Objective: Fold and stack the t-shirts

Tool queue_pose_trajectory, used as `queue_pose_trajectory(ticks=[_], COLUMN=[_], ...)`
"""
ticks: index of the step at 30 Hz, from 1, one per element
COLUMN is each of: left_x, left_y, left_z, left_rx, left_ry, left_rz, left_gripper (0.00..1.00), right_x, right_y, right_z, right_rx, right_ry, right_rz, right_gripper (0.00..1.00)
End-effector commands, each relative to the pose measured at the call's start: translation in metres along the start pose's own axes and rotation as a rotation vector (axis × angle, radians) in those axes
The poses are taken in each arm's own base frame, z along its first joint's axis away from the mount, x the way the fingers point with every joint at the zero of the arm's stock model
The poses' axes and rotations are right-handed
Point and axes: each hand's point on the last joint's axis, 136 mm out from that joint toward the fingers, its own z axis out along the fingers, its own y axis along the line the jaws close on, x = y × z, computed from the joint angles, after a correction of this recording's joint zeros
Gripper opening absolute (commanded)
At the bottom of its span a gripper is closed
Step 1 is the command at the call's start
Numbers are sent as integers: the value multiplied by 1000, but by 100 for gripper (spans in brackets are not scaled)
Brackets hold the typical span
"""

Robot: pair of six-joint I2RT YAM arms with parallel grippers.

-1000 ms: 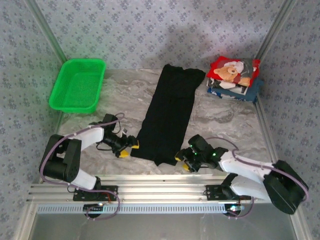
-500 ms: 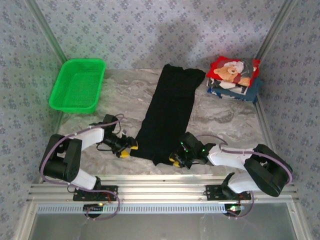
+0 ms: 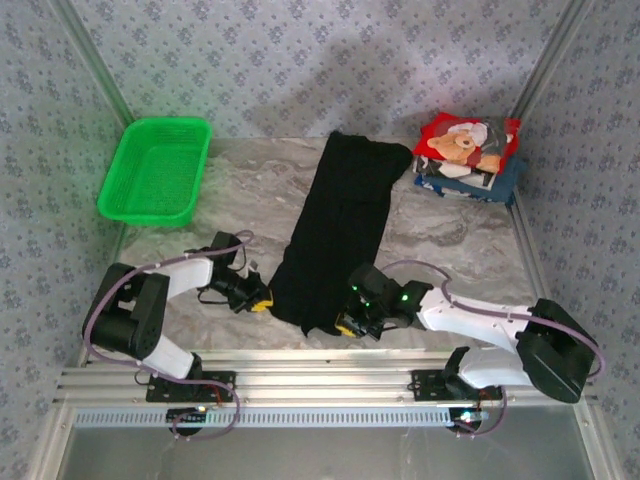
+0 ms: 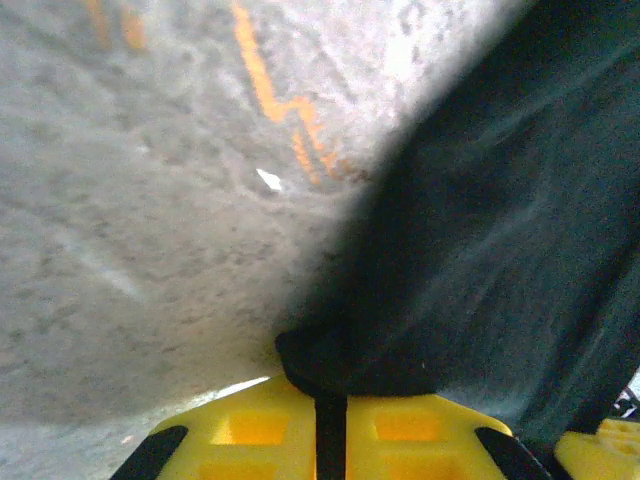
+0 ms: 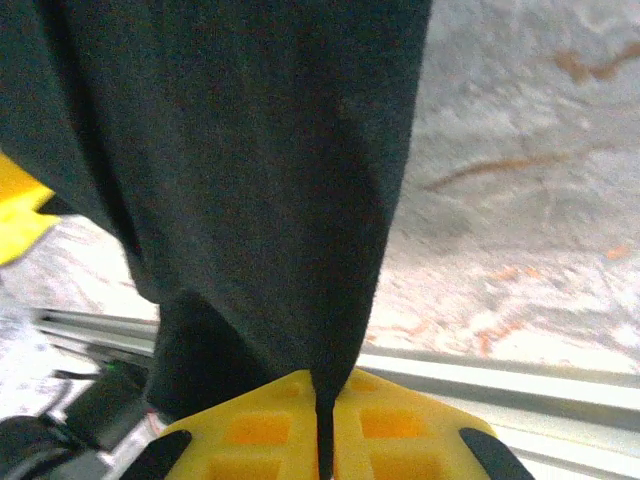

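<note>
Marble table [image 3: 240,190], green basket [image 3: 155,170] far-L, black tee [image 3: 345,215] ctr, folded stack [image 3: 468,152] far-R

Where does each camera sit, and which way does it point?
Top external: above and behind the robot, looking down on the grey marbled table; left arm and right arm show.
Left wrist: on that arm, looking along the left gripper, shut on the black cloth t-shirt's edge.
Right wrist: same, along the right gripper, shut on that shirt.
Shared: the shirt.

I see my right tool [image 5: 322,392] pinched tight on the black t-shirt [image 5: 250,150]; the cloth spreads ahead of it and to its left; marbled surface [image 5: 520,150] lies to its right; a metal rail [image 5: 500,378] runs close beside it.
</note>
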Motion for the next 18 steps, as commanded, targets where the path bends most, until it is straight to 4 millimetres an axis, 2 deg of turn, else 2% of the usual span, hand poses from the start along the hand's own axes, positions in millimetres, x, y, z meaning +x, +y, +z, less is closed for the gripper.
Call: queue_pose_trajectory(ticks=[1,5,10,12,18], left_x=[-2,-2,-3,-4,-13], left_y=[-11,-13,-16,-19,-37], left_z=[-2,-4,-7,-11,-36], left_rx=[41,45,54,63,110], left_ry=[-13,-18,-32,-44,-118], left_rz=[19,17,14,16,31], left_gripper=[11,11,10,10,0], right_x=[14,17,5,5,-18], right_y=[-36,-48,-33,-31,-24], right_z=[-1,-2,-15,-20,-35], right_rx=[191,322,414,422,281], right_ry=[22,-1,-108,-105,-183], right_rz=[-39,-94,-206,-206,-63], right_gripper=[14,13,5,4,8])
